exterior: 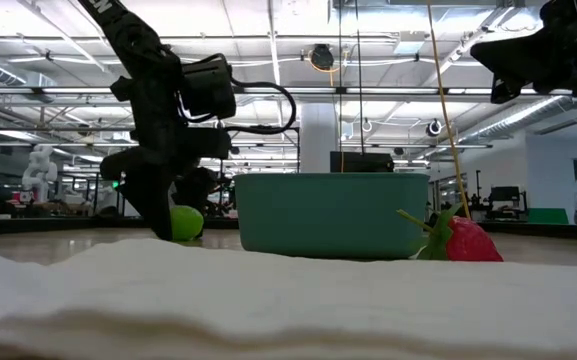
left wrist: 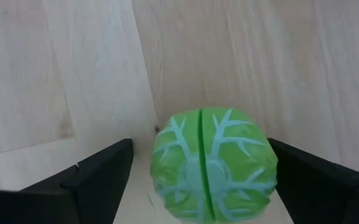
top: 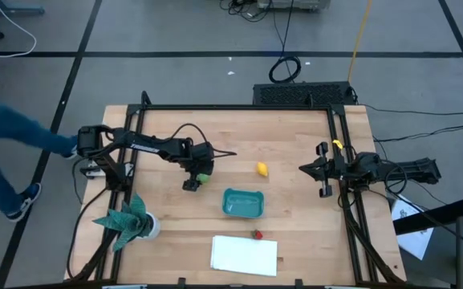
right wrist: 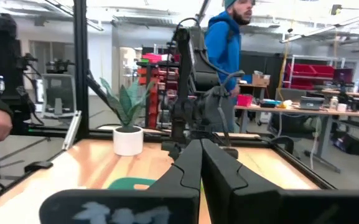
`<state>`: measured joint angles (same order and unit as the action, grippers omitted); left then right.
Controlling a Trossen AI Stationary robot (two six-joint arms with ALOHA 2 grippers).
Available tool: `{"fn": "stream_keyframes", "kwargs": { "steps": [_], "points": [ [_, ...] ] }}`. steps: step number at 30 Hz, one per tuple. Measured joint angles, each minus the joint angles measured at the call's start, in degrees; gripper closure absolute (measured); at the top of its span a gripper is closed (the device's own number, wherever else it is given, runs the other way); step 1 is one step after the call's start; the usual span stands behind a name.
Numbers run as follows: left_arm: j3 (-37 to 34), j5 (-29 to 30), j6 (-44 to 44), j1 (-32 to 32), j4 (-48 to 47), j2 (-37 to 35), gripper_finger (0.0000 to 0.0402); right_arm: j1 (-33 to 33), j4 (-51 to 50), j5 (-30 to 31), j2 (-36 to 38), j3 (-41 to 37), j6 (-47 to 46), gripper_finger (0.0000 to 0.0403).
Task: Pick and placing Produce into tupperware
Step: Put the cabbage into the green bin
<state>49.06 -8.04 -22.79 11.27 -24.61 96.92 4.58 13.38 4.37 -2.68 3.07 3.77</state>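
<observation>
Left hand (top: 198,178) reaches down at frame centre-left, fingers open astride the green produce piece (left wrist: 213,165) on the desk (top: 295,144). Right hand (top: 324,170), fingers together, waits right. Tupperware (top: 242,203), lower centre, holds nothing visible.

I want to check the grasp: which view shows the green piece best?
The left wrist view: the green piece sits large between the left hand's open fingers. High and low views show it small; the right wrist view does not.

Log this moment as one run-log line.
left gripper: open around green piece | right gripper: shut, waiting | tupperware: empty
</observation>
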Motion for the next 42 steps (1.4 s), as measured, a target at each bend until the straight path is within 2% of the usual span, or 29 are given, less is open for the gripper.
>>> {"fn": "stream_keyframes", "kwargs": {
  "steps": [9,19,23,32,42],
  "points": [
    [-0.04,-0.45,0.00,0.00,0.08,0.09,0.0049,0.00,0.07,0.21,0.00,0.00,-0.03,0.0403],
    [-0.04,-0.76,0.00,0.00,0.56,0.15,0.0146,0.00,0.07,0.21,0.00,0.00,-0.02,0.0403],
    [-0.07,-0.74,0.00,-0.02,0.51,0.15,0.0170,0.00,0.07,0.21,0.00,0.00,-0.02,0.0403],
    [0.36,-0.74,-1.46,-0.02,0.12,-0.17,0.0150,0.00,0.05,0.23,0.00,0.00,-0.02,0.0403],
    [6.64,0.08,-2.97,-0.02,-6.88,-0.02,0.0164,0.00,0.07,0.23,0.00,0.00,-0.02,0.0403]
  ]
}}
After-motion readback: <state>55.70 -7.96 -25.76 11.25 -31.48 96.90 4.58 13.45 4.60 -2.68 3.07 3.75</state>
